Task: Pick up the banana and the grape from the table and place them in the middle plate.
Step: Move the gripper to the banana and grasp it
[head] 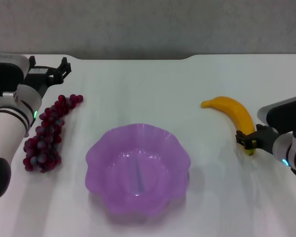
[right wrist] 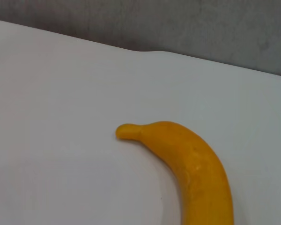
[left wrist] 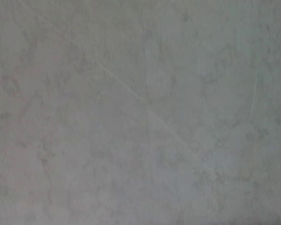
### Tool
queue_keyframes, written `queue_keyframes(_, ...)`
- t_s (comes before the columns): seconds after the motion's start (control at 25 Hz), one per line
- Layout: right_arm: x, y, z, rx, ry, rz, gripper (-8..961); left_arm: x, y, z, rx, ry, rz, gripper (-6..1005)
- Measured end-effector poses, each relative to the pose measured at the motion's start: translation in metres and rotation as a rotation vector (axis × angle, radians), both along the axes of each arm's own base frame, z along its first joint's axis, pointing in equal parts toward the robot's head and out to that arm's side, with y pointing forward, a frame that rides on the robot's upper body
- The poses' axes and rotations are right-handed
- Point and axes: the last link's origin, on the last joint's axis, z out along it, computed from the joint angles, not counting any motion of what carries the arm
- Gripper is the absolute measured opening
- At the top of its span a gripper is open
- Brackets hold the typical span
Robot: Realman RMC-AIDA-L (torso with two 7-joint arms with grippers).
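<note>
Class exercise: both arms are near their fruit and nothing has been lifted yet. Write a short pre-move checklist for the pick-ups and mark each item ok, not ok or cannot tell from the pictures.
1. The middle plate is free to receive fruit: ok, nothing lies in it.
2. The banana lies on the table, reachable: ok, the right gripper is at its near, greenish end.
3. Right gripper closed on the banana: cannot tell, the fingers blur against the tip.
4. The grape lies flat, unobstructed: ok, beside the left arm.
5. Left gripper lined up over the grape: not ok, it sits beyond the bunch's far end.
</note>
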Motion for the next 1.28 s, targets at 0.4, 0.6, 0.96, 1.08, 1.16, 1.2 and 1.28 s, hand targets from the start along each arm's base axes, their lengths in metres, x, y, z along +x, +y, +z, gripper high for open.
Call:
queue_keyframes(0.4, 0.0034, -0.0009, 0.0014, 0.002, -0.005, -0.009, 613, 0.0015, -0.0002, -0.0008, 0.000, -0.005, -0.004, 895)
queue_keyframes(0.6, 0.0034, -0.0008, 0.0016, 0.003, -0.004, -0.010, 611, 0.0015, -0.0004, -0.0011, -0.001, -0.006, -0.004, 895)
queue_keyframes(0.96, 0.0039, -0.0007, 0.0021, 0.007, 0.000, -0.014, 606, 0.0023, -0.0002, -0.0014, -0.001, -0.007, -0.006, 895)
queue_keyframes(1.08, 0.0039, -0.0007, 0.0021, 0.007, 0.000, -0.015, 593, 0.0023, -0.0002, -0.0014, -0.001, -0.007, -0.006, 895)
queue_keyframes(1.16, 0.0039, -0.0007, 0.0021, 0.007, 0.000, -0.015, 580, 0.0023, -0.0002, -0.0014, -0.001, -0.007, -0.006, 895)
queue_keyframes(1.2, 0.0039, -0.0007, 0.0020, 0.007, 0.000, -0.015, 574, 0.0023, -0.0002, -0.0014, -0.001, -0.007, -0.006, 895)
queue_keyframes(1.28, 0.0041, -0.0008, 0.0020, 0.007, 0.000, -0.016, 562, 0.0023, -0.0002, -0.0014, -0.001, -0.007, -0.006, 895)
